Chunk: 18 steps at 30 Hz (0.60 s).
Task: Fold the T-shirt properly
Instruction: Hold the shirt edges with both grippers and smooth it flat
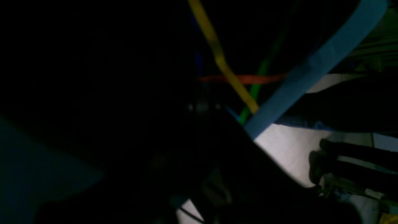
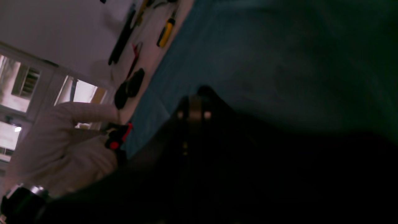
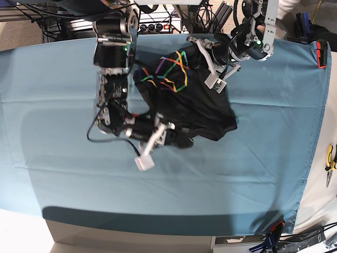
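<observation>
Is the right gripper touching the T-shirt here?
Touching. The base view shows the right gripper shut on the T-shirt, its tips buried in the near hem's dark cloth; the right wrist view is dim but shows dark cloth at the fingers.

you are in workshop or robotics lab. evidence: work table under teal cloth (image 3: 63, 158) held by clamps (image 3: 319, 54); pliers (image 3: 329, 158) on bare table edge; yellow-handled tool (image 2: 164, 32) and dark hand tools beside cloth; cable bundles and equipment racks (image 3: 158, 23) behind table.
</observation>
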Available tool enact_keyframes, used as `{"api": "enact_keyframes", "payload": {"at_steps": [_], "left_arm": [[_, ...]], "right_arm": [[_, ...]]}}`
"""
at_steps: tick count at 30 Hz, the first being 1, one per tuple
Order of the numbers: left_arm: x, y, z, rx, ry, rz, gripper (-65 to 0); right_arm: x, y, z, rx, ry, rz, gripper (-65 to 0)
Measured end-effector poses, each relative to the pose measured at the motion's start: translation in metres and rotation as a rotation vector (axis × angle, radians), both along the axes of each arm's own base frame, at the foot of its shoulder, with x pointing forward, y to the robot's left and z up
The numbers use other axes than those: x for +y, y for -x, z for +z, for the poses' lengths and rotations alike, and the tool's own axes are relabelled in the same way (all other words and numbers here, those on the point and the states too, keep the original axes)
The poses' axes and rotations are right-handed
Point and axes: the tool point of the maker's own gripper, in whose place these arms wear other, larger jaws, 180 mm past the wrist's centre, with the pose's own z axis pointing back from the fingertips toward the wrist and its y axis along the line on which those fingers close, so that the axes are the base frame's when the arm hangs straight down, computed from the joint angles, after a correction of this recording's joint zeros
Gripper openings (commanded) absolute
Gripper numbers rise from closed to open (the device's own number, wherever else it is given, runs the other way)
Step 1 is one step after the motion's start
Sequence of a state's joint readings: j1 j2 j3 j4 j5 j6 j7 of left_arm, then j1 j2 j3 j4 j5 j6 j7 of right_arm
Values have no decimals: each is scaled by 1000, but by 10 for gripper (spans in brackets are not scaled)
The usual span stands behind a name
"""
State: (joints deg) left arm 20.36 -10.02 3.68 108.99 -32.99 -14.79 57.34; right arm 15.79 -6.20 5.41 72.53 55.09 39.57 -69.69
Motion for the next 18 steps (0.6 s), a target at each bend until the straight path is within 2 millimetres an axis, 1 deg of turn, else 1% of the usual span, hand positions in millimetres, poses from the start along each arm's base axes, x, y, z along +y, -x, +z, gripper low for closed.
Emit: {"api": "enact_keyframes", "payload": {"at_steps": [3, 8, 10, 13, 18], "left_arm": [[0, 0, 0, -3, 2, 2, -650], [0, -1, 0, -4, 2, 3, -650], [0, -1, 0, -4, 2, 3, -650], [0, -1, 0, -4, 2, 3, -650], [0, -1, 0, -4, 3, 3, -650]], "right_arm": [[-2, 13, -19, 45, 51, 20, -650], [-2, 36, -41, 114, 60, 32, -650], [-3, 42, -50, 130, 85, 32, -650], [-12, 36, -61, 111, 173, 3, -650], [-30, 21, -71, 40, 280, -69, -650]]}}
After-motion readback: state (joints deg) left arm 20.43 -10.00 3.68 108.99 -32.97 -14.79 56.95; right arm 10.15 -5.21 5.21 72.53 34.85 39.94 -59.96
